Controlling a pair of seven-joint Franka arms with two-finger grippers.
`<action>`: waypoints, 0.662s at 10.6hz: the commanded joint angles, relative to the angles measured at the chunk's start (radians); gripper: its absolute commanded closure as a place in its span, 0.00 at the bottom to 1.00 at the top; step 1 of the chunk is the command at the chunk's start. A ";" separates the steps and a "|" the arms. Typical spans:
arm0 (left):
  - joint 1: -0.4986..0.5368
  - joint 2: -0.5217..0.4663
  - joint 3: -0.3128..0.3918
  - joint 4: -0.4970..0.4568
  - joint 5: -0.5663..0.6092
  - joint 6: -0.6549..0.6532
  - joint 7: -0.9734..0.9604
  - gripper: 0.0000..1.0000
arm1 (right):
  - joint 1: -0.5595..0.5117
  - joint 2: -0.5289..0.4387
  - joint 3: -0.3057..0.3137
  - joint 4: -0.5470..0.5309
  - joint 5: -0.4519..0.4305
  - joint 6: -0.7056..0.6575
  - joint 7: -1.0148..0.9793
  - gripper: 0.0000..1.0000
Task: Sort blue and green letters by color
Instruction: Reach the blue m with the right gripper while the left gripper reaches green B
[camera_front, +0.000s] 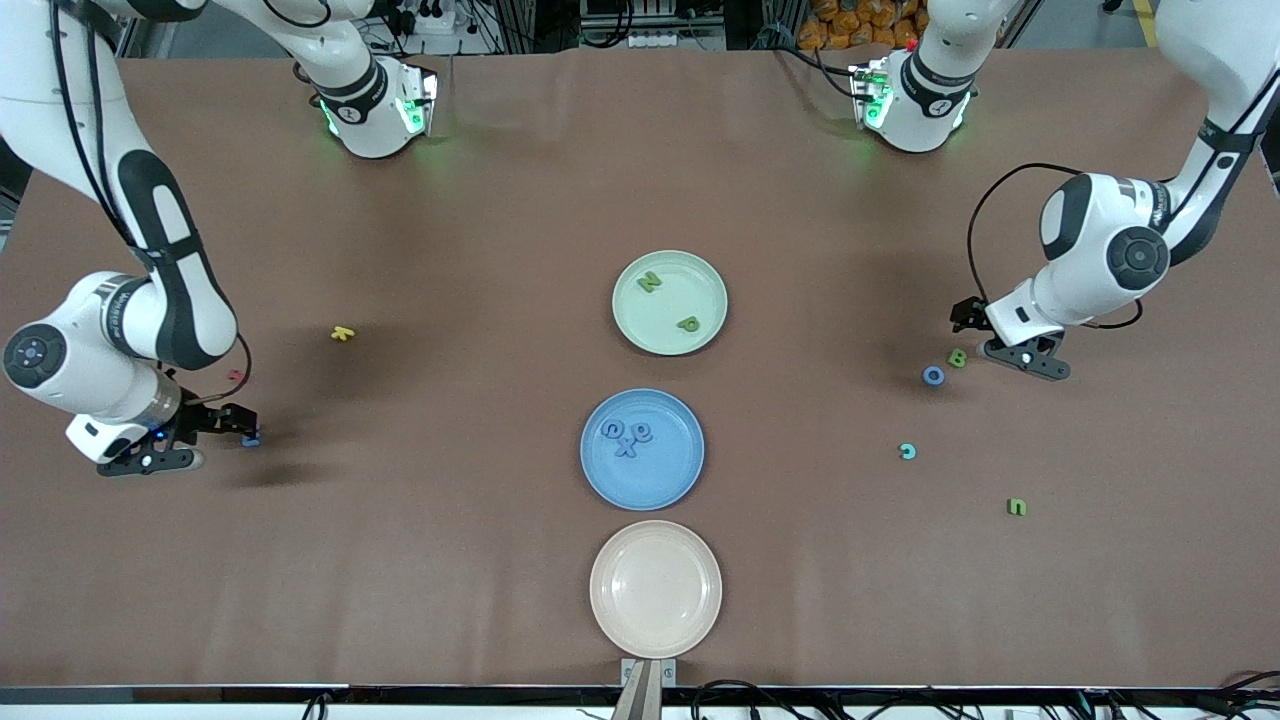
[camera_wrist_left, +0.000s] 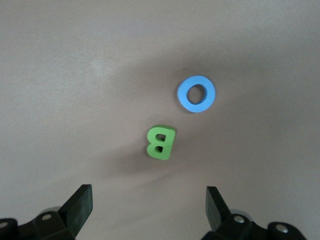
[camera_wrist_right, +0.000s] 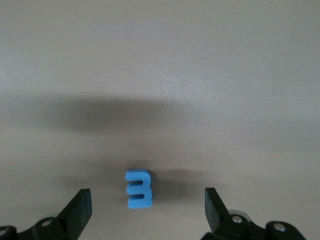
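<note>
We hold our left gripper (camera_wrist_left: 147, 210) spread over the green B (camera_wrist_left: 160, 142); our right gripper (camera_wrist_right: 147, 210) hangs spread over the blue E (camera_wrist_right: 138, 189).

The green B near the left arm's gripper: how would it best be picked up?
Probably straight down from above, fingers closing across its two long outer edges. The green B lies flat on the table, so only its thin sides offer a hold. The blue O lies close beside it but apart. The left gripper hangs open just short of it.
</note>
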 joint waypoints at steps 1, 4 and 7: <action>-0.101 -0.065 0.089 -0.046 -0.005 0.043 0.013 0.04 | -0.023 0.053 0.021 -0.009 -0.009 0.079 -0.007 0.00; -0.143 -0.057 0.121 -0.060 -0.002 0.094 0.013 0.07 | -0.020 0.041 0.021 -0.056 -0.005 0.107 -0.005 0.28; -0.170 -0.039 0.144 -0.063 0.023 0.134 0.014 0.11 | -0.020 0.036 0.022 -0.058 -0.003 0.074 0.002 0.76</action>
